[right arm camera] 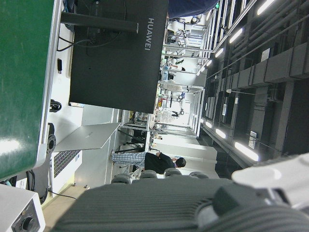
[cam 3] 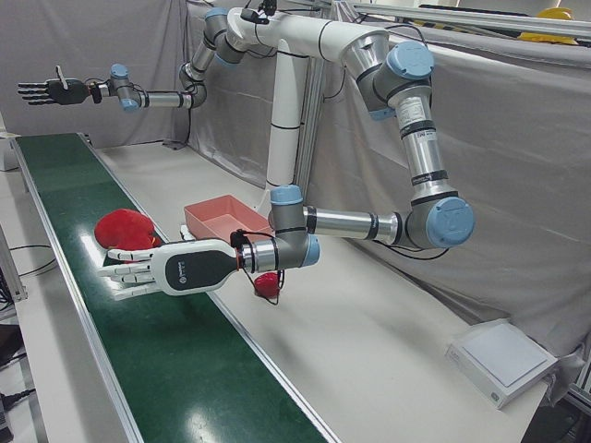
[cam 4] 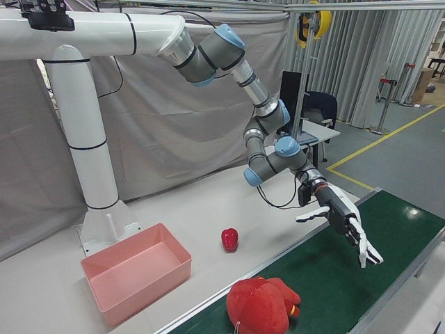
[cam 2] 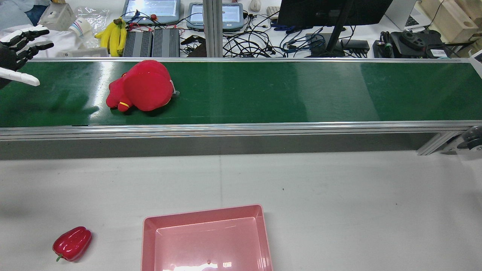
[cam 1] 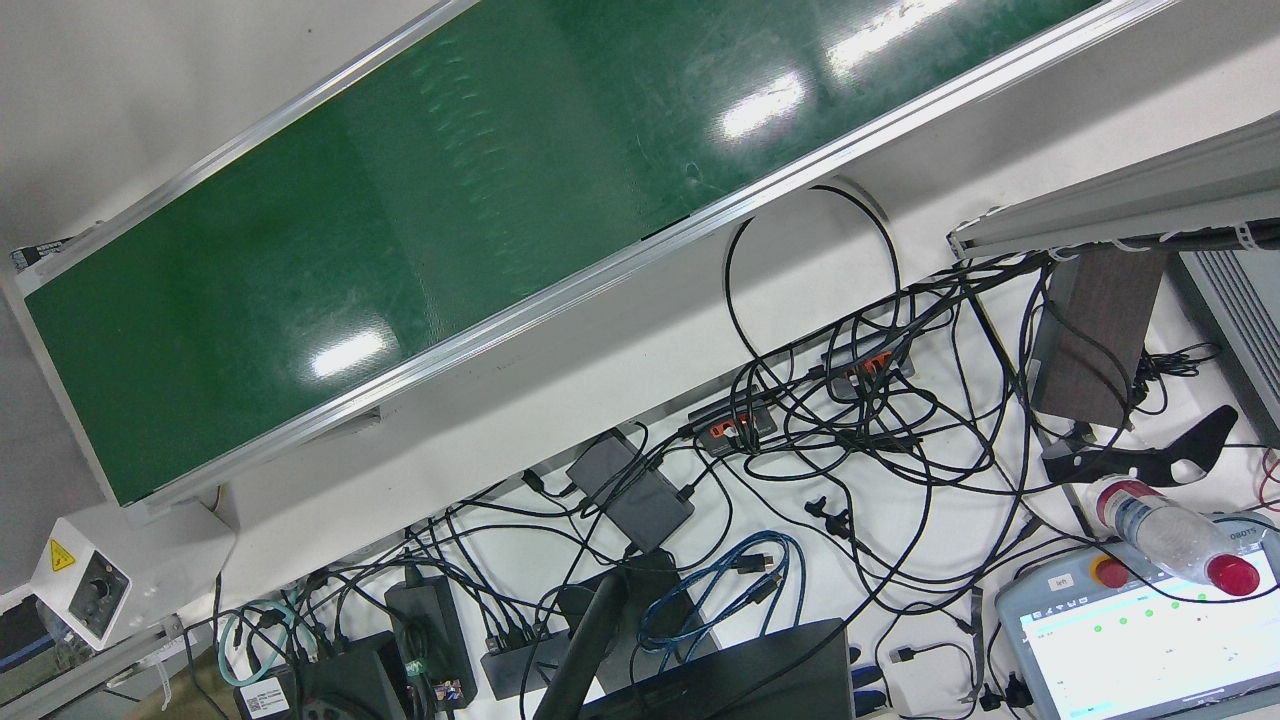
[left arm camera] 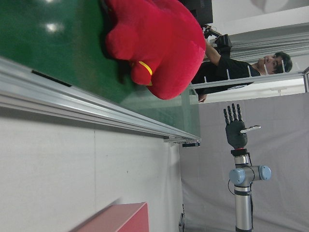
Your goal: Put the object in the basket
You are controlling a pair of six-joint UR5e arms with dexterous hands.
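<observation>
Nearest the rear camera sits the shallow pink plastic basket, empty, on the grey table, with a glossy red bell pepper on the table well to its left. Farther off, on the green conveyor belt, lies the soft red plush toy, the thing I judge I am to fetch.

My left hand hangs above the far-left end of the belt, fingers spread and holding nothing. The plush lies to its right along the belt and somewhat nearer the basket; nothing stands between them. Its bulk runs roughly along the belt, with the small limb with a yellow band at its near-left end, towards my hand. In the left hand view it fills the top of the frame.

My right hand is raised high at the other end of the belt, fingers splayed, holding nothing, well away from the toy. So the left hand is plainly the nearer, and I judge the coming move is a reach rightward and down onto the plush.
</observation>
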